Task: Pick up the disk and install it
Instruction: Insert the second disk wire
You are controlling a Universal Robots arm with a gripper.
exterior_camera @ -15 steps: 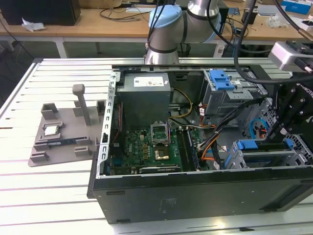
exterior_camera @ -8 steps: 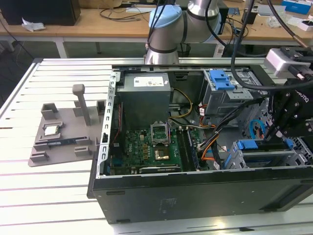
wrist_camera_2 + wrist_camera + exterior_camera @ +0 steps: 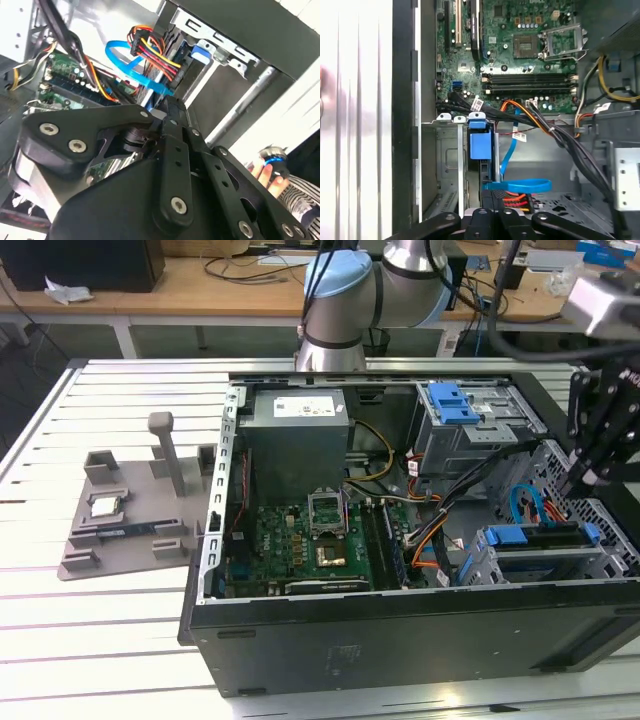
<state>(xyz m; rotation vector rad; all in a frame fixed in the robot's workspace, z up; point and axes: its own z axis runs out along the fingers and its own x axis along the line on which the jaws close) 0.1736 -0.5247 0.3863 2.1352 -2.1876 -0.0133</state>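
Disk point(image 3: 545, 562) — silver, blue-framed — sits in its bay beneath the tool point(image 3: 578, 480), whose grip I cannot tell.

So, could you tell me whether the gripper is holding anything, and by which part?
It cannot be told: the gripper is at the drive bay, its tips hidden.

The open computer case point(image 3: 400, 640) is laid on its side on the slatted table point(image 3: 60, 640). To the exterior view's left of the case, a parts holder point(image 3: 130, 510) is placed on the table, with a CPU chip point(image 3: 106, 505) seated in it. Inside the case, the motherboard point(image 3: 300, 550) is located at the middle, the power supply point(image 3: 298, 430) behind it. The drive cage point(image 3: 470, 430) is mounted toward the exterior view's right, and the disk point(image 3: 545, 552) is seated in the bay in front of it, below the gripper point(image 3: 590, 475).
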